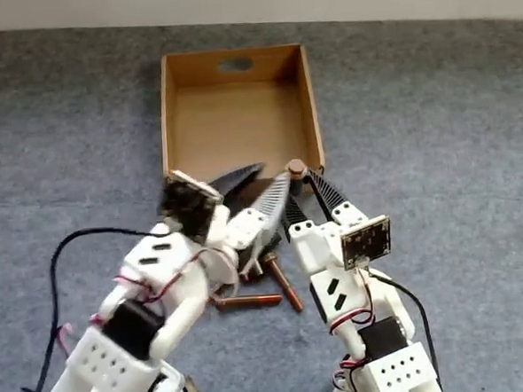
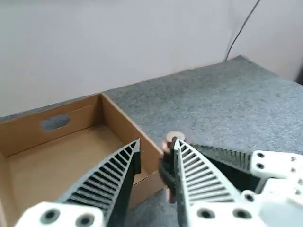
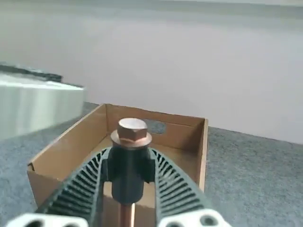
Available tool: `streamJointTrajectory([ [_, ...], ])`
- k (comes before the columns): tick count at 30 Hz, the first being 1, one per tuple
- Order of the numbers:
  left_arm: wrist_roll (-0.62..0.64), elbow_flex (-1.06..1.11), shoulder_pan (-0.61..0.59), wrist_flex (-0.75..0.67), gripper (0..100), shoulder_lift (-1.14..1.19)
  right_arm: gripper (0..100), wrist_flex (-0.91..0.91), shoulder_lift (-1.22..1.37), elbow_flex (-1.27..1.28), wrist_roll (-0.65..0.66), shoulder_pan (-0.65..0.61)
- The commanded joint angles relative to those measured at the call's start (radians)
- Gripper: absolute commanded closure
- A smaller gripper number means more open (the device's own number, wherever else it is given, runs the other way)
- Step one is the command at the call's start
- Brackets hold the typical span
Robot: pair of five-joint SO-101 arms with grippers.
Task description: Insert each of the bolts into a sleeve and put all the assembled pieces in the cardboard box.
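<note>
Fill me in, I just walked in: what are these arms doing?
The right gripper holds a bolt, seated in a black sleeve, upright at the cardboard box's near corner. The left gripper is open right beside it. More bolts lie on the carpet nearby.

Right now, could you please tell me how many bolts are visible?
3: one bolt sleeved in the right hand; two bolts on the carpet between the arms; others possibly hidden.

loose bolts (image 1: 286,290): ends under arms (image 1: 161,291) | cardboard box (image 1: 312,104): near wall partly behind arms
</note>
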Motion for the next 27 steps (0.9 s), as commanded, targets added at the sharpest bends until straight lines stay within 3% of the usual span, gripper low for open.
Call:
streamJointTrajectory([
  [1,-0.006,-0.010,-0.090,0.132,88,-0.088,99.2,-0.021,-0.013,0.082,-0.006,0.010],
  [6,-0.009,-0.010,-0.234,0.307,88,-0.127,99.2,-0.018,-0.013,0.084,-0.006,0.010],
  [9,-0.009,0.024,-0.352,0.370,92,-0.096,99.2,0.071,-0.013,0.073,-0.011,0.010],
  [12,-0.011,0.085,-0.429,0.365,100,-0.028,99.2,0.229,-0.012,0.001,-0.011,0.010],
  [19,-0.071,0.113,-0.553,0.175,93,0.268,99.1,0.601,-0.005,-0.338,-0.005,0.044],
  [27,-0.071,0.019,-0.576,0.157,93,0.576,98.9,0.679,0.010,-0.536,0.054,0.044],
])
